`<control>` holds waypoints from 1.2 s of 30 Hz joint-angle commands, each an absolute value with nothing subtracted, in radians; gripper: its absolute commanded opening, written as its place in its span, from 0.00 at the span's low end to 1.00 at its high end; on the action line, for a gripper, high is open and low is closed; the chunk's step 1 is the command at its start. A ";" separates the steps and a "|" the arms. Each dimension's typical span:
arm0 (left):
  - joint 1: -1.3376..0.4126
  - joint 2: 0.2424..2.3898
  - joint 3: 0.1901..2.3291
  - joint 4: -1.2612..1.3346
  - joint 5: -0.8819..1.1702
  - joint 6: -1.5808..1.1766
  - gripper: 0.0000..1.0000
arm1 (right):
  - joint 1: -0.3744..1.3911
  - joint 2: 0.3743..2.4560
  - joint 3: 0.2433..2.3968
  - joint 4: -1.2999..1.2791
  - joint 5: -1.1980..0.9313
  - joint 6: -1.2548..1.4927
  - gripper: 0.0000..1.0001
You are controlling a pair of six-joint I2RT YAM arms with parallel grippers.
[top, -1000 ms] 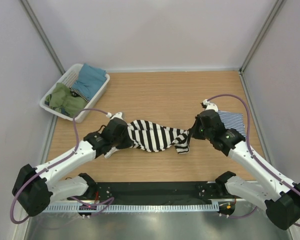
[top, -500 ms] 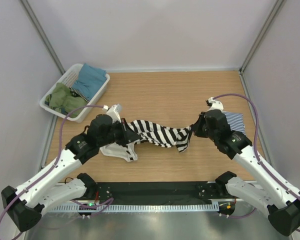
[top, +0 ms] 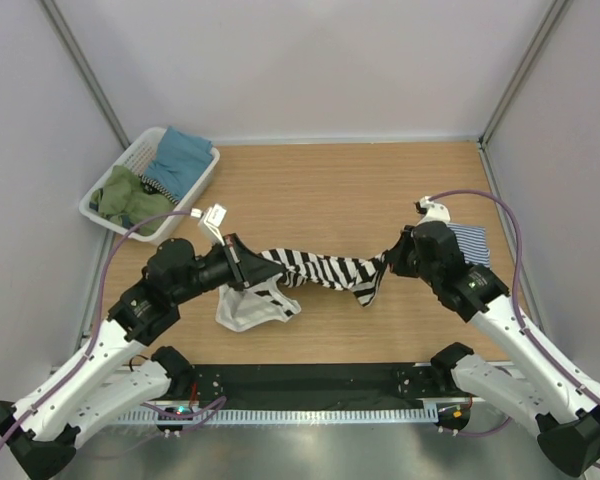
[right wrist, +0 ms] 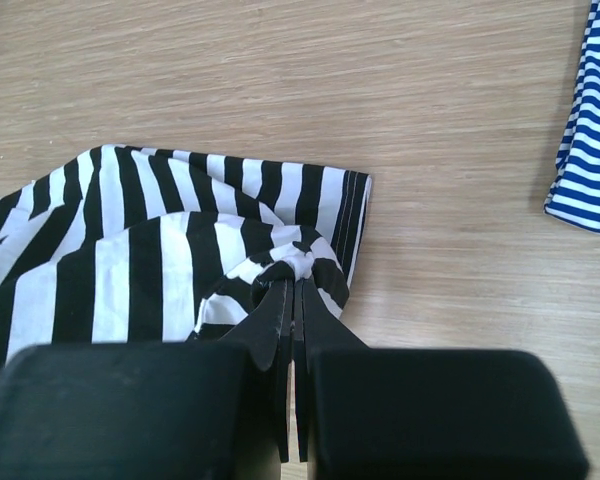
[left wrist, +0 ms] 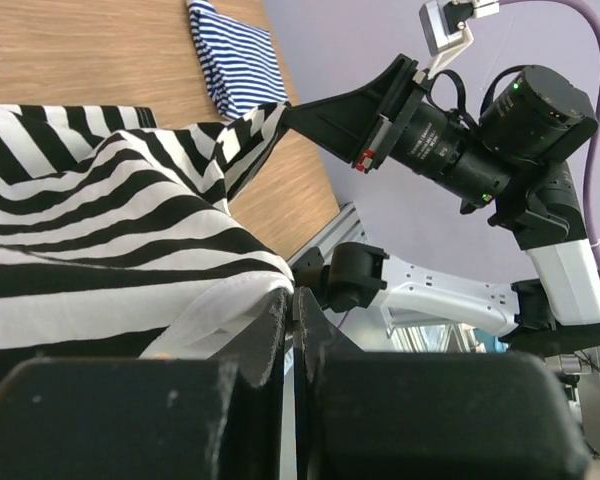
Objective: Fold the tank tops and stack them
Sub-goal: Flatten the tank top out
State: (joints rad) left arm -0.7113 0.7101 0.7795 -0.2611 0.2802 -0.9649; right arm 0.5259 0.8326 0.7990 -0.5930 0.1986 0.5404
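Observation:
The broad black-and-white striped tank top hangs between my two grippers above the table's middle. My left gripper is shut on its left end, and a white part droops to the table below it. My right gripper is shut on its bunched right end. The cloth shows in the left wrist view, pinched at the left gripper, and in the right wrist view, pinched at the right gripper. The thin navy-and-white striped tank top lies folded at the right, behind my right arm.
A white slatted basket at the back left holds blue, green and striped clothes. Grey walls close in the table on three sides. The navy-striped top also shows in the right wrist view and the left wrist view.
My left gripper has risen with the cloth's end. The top is raised higher, and a white part has come to droop onto the table. The right gripper shifted slightly right.

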 commanded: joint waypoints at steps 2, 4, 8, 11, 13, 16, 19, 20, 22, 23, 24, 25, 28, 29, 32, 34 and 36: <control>-0.715 0.713 0.778 -0.245 0.299 -0.980 0.00 | 0.523 0.815 0.822 -0.571 0.178 0.548 0.01; -0.715 0.716 0.798 -0.282 0.287 -0.963 0.00 | 0.523 0.813 0.807 -0.560 0.155 0.552 0.01; -0.713 0.745 0.840 -0.464 0.247 -0.893 0.00 | 0.525 0.825 0.813 -0.571 0.132 0.549 0.01; -0.713 0.807 0.887 -0.580 0.189 -0.853 0.00 | 0.525 0.819 0.830 -0.592 0.147 0.534 0.01; -0.713 0.815 0.885 -0.580 0.138 -0.841 0.00 | 0.525 0.828 0.847 -0.606 0.158 0.523 0.01; -0.715 0.792 0.867 -0.542 0.071 -0.841 0.00 | 0.525 0.856 0.861 -0.597 0.189 0.505 0.01; -0.715 0.769 0.900 -0.569 -0.072 -0.831 0.00 | 0.525 0.894 0.917 -0.609 0.285 0.494 0.01; -0.715 0.765 0.937 -0.589 -0.133 -0.830 0.00 | 0.525 0.925 0.942 -0.615 0.310 0.491 0.01; -0.715 0.765 0.975 -0.623 -0.271 -0.816 0.00 | 0.523 0.949 1.021 -0.632 0.379 0.476 0.01; -0.715 0.768 1.011 -0.624 -0.306 -0.807 0.00 | 0.523 0.971 1.047 -0.635 0.397 0.471 0.01; -0.715 0.775 1.028 -0.627 -0.365 -0.798 0.00 | 0.522 0.980 1.101 -0.638 0.420 0.463 0.01; -0.715 0.784 1.043 -0.621 -0.383 -0.787 0.00 | 0.522 0.992 1.129 -0.643 0.454 0.451 0.01; -0.715 0.793 1.091 -0.574 -0.454 -0.750 0.00 | 0.523 1.026 1.232 -0.635 0.500 0.416 0.01; -0.713 0.795 1.110 -0.555 -0.469 -0.738 0.00 | 0.523 1.029 1.250 -0.620 0.508 0.410 0.01; -0.715 0.799 1.178 -0.509 -0.526 -0.677 0.00 | 0.523 1.034 1.325 -0.595 0.492 0.382 0.01; -0.715 0.793 1.238 -0.500 -0.512 -0.646 0.00 | 0.523 1.023 1.385 -0.592 0.441 0.362 0.01; -0.713 0.776 1.252 -0.467 -0.474 -0.637 0.00 | 0.522 0.993 1.391 -0.571 0.401 0.347 0.01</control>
State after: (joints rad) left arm -0.7124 0.8047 1.1816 -0.5720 -0.4362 -0.6998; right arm 0.5259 1.0344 1.3373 -0.6361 0.4271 0.3977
